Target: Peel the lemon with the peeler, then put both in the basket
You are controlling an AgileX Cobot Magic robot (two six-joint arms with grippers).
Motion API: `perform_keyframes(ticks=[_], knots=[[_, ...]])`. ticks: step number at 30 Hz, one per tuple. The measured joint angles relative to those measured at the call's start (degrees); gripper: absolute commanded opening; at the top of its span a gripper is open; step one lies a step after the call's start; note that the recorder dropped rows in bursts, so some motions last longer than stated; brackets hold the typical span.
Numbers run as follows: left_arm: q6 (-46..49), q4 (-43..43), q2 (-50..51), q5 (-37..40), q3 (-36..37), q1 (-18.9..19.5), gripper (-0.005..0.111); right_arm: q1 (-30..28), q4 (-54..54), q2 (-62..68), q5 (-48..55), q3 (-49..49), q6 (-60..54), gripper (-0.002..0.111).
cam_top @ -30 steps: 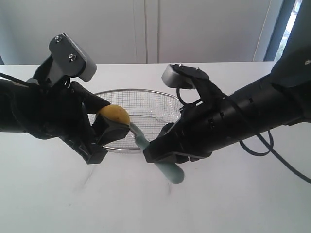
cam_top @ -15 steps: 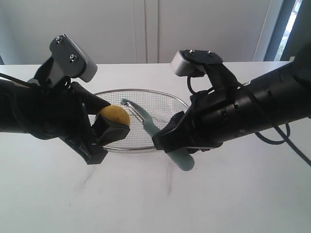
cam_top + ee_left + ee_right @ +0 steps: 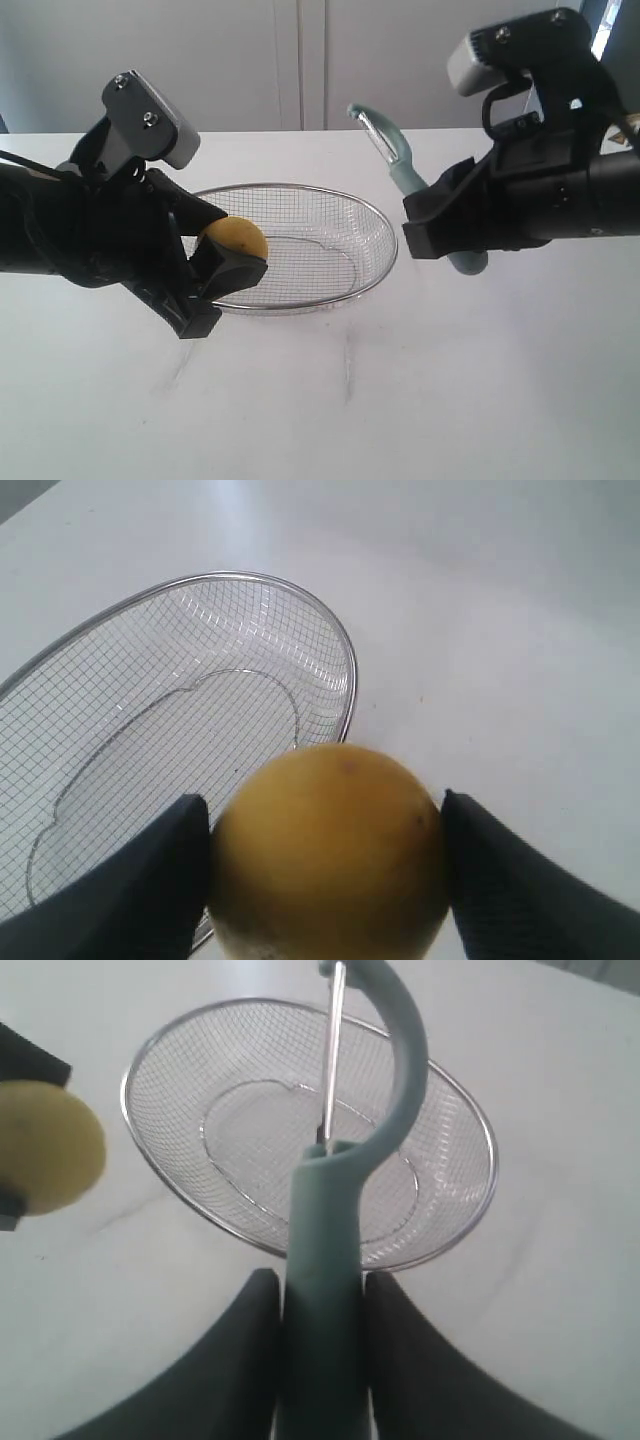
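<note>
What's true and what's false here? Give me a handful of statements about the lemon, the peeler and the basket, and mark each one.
1. The left gripper is shut on the lemon. True.
2. The peeler lies inside the basket. False: the right gripper holds it in the air, off to the side of the basket.
3. The peeler's blade is touching the lemon. False: the two are well apart, at opposite sides of the basket.
4. Nothing lies in the basket. True.
5. The right gripper grips the peeler by its handle, with the blade head pointing up. True.
</note>
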Motion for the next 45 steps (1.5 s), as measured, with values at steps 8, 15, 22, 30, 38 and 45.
perform_keyframes(ticks=[8,15,22,30,38,45], knots=[[0.0,0.0,0.0,0.0,0.0,0.0,0.000,-0.1,-1.9,9.1,-1.2,1.2,2.9,0.000],[0.0,0.0,0.0,0.0,0.0,0.0,0.000,-0.1,1.0,17.0,0.0,0.7,2.8,0.000],[0.0,0.0,0.0,0.0,0.0,0.0,0.000,-0.1,12.7,19.8,3.1,-0.2,-6.9,0.000],[0.0,0.0,0.0,0.0,0.0,0.0,0.000,-0.1,29.5,22.5,9.5,-0.2,-22.7,0.000],[0.0,0.0,0.0,0.1,0.0,0.0,0.000,-0.1,36.2,23.5,12.2,-0.2,-27.8,0.000],[0.0,-0.1,0.0,1.6,0.0,0.0,0.000,-0.1,41.6,23.5,16.2,-0.2,-31.5,0.000]])
